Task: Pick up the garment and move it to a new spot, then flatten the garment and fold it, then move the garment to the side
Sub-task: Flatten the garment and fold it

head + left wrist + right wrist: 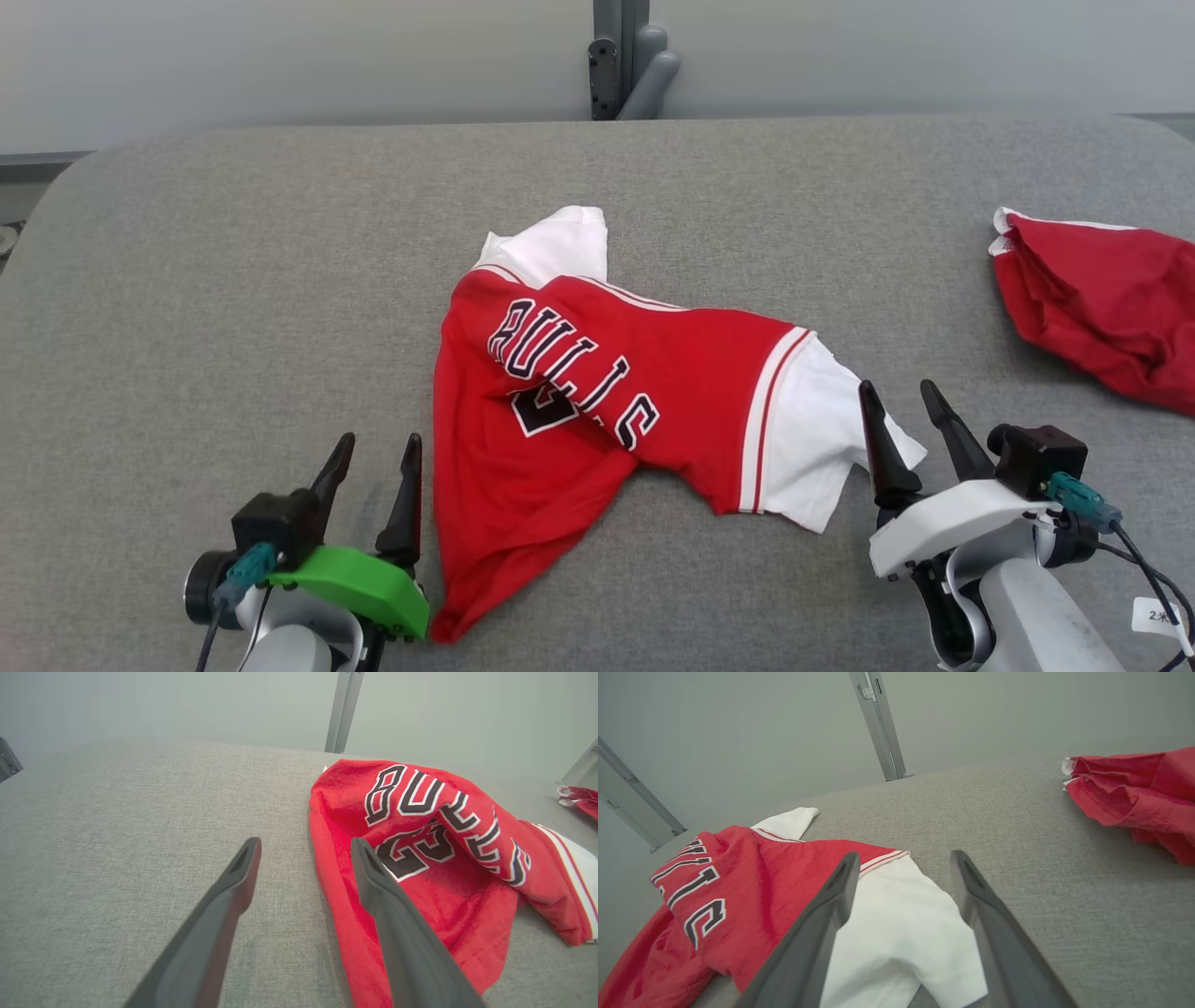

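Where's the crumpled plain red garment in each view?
Head view: plain red garment at the right edge, mid-height.
Left wrist view: the garment, small, at the upper right edge.
Right wrist view: the garment at the upper right, larger.
Shared landmark: the BULLS jersey, to its left in every view.

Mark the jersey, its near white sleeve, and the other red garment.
jersey [523, 495]: head view, red body below the lettering.
white sleeve [896, 933]: right wrist view, middle of the sleeve.
other red garment [1102, 299]: head view, crumpled middle.
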`<state>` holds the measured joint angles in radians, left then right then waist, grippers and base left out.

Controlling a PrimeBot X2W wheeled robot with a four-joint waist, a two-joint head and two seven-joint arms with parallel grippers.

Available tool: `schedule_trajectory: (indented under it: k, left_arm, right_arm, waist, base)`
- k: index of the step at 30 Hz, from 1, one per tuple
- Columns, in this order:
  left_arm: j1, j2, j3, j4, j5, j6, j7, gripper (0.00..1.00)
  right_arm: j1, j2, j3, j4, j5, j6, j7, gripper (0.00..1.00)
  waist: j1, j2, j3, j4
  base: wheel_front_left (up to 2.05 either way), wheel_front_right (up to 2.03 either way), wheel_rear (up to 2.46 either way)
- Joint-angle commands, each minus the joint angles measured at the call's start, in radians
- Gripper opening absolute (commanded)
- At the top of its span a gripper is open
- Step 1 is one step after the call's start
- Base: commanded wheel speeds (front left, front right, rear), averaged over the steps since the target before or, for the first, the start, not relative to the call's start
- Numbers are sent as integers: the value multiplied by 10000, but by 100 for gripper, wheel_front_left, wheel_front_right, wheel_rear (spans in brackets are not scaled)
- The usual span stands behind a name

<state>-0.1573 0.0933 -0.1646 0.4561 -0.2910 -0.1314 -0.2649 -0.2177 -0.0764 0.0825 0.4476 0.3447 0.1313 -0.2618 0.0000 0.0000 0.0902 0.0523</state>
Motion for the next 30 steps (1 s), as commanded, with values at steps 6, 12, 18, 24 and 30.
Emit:
schedule_trajectory:
  k: [6, 12, 18, 24, 30]
  left_arm:
    - [-1523, -20, -265, 1833, -238, 17, 5, 100]
    - [-2469, -152, -825, 3706, -859, 17, 4, 100]
    - [-3290, 48, -1075, 4889, -1516, 33, 9, 0]
    - [-3355, 538, 155, 3541, -824, 999, 5, 0]
    - [-3168, 565, 749, 3094, -265, 844, 6, 0]
  right_arm:
    - [-374, -135, 140, -92, 48, -12, -32, 100]
    - [-581, -197, 201, -136, 86, -12, -30, 100]
    - [-645, -240, 193, -171, 89, -12, -30, 100]
    - [-725, -171, 90, -231, 7, -12, -30, 100]
    - [-805, -146, 174, -246, 16, -12, -30, 100]
  waist:
    - [0, 0, 545, -576]
    - [0, 0, 946, -878]
    - [0, 0, 1187, -940]
    - [0, 0, 1253, -797]
    - [0, 0, 1301, -575]
  base:
    - [0, 0, 0]
    - [0, 0, 0]
    - [0, 0, 0]
    - [0, 0, 0]
    - [0, 0, 0]
